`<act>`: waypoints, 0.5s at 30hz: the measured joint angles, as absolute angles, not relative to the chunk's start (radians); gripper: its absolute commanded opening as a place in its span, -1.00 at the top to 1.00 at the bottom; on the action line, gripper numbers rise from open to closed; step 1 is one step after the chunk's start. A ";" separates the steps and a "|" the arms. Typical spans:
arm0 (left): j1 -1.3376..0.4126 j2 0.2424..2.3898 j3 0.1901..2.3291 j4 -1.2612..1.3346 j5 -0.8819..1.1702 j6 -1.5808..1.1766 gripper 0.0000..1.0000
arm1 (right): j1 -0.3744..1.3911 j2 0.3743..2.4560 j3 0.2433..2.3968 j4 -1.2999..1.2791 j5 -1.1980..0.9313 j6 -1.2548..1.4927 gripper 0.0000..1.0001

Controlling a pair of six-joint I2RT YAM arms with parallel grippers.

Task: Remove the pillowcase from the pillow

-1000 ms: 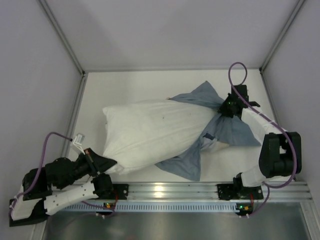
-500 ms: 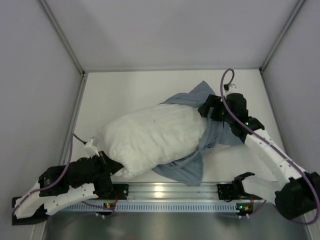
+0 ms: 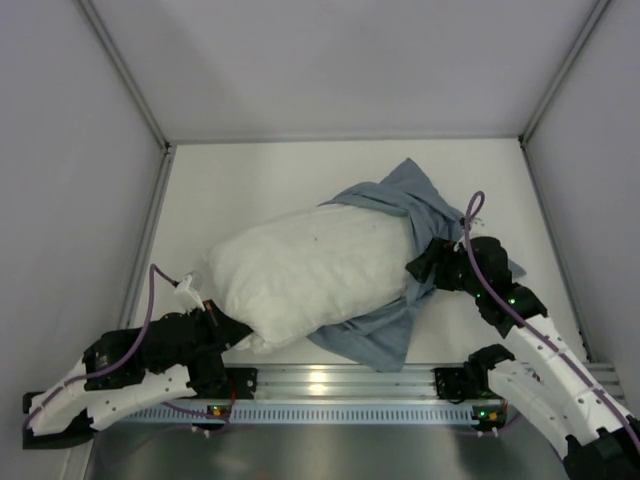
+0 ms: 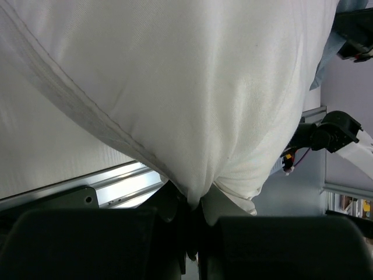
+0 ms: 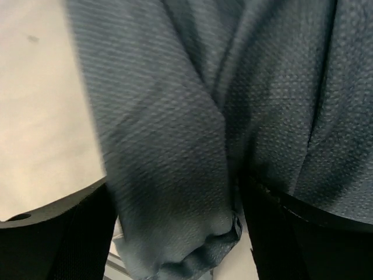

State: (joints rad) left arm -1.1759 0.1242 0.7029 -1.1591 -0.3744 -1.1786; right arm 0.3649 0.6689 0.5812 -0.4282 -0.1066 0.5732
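Note:
The white pillow lies across the middle of the table. Its right end is still inside the blue-grey pillowcase, which spreads loosely behind and in front of it. My left gripper is shut on the pillow's near-left corner; in the left wrist view the white cloth is pinched between the jaws of the left gripper. My right gripper sits on the pillowcase at the pillow's right end. In the right wrist view this gripper stands open, with a bunched fold of pillowcase between the fingers.
An aluminium rail runs along the near edge, just in front of the pillow. Enclosure walls stand on the left, right and back. Bare white table lies behind the pillow. The right arm's base shows past the pillow.
My right gripper let go of the pillowcase's far-right end, opened, and came nearer and left to the pillow's right end. The pillowcase went slack. The left arm lowered the pillow's near-left corner.

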 measured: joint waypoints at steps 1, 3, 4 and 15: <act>-1.176 0.124 0.703 -1.159 -0.373 -1.179 1.00 | 0.365 0.688 0.556 -0.432 -0.106 0.584 -0.50; -1.176 0.117 0.703 -1.159 -0.367 -1.178 1.00 | 0.366 0.719 0.515 -0.431 -0.104 0.604 -0.41; -1.176 0.113 0.703 -1.159 -0.363 -1.177 1.00 | 0.366 0.725 0.502 -0.430 -0.105 0.614 -0.34; -1.176 0.095 0.798 -1.168 -0.357 -1.151 1.00 | 0.379 0.801 0.427 -0.355 -0.044 0.702 0.72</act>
